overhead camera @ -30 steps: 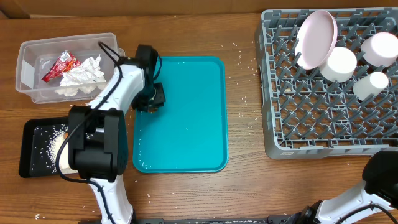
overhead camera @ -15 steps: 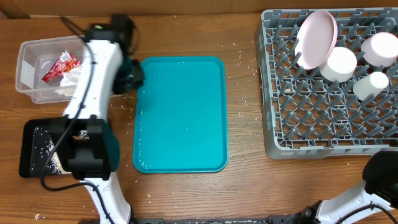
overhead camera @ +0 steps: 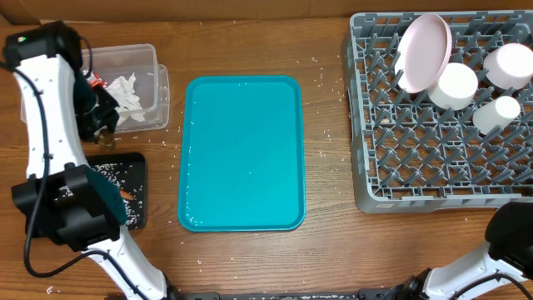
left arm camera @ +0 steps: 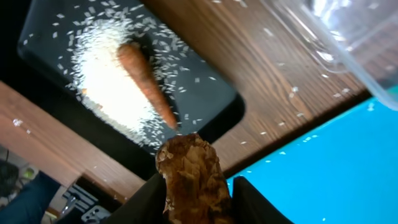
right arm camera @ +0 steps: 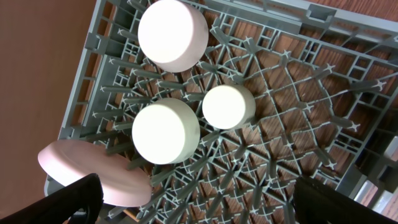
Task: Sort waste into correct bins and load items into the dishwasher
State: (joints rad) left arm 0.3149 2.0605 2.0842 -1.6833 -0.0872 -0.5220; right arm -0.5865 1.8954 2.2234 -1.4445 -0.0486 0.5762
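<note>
My left gripper (overhead camera: 102, 125) is shut on the brown lumpy food scrap (left arm camera: 191, 177), held above the near edge of the clear tub (overhead camera: 158, 87) and the black tray (overhead camera: 133, 167). The tub holds the crumpled napkin (overhead camera: 127, 88) and red wrapper (overhead camera: 96, 81). The black tray (left arm camera: 211, 93) holds the carrot (left arm camera: 146, 84) and rice (left arm camera: 106, 87). The grey dish rack (overhead camera: 433, 158) carries the pink plate (overhead camera: 425, 50), two bowls (overhead camera: 456, 86) (overhead camera: 510, 62) and the cup (overhead camera: 497, 112). My right gripper (right arm camera: 205, 211) is open and empty above the rack (right arm camera: 298, 93).
The large teal tray (overhead camera: 241, 150) lies flat mid-table, bare but for a few specks. Loose rice grains are scattered on the wood around it. My left arm's base (overhead camera: 75, 217) covers part of the black tray.
My left arm has swung left from the teal tray's left edge to above the near edge of the clear tub, carrying the food scrap. The right arm has not moved.
</note>
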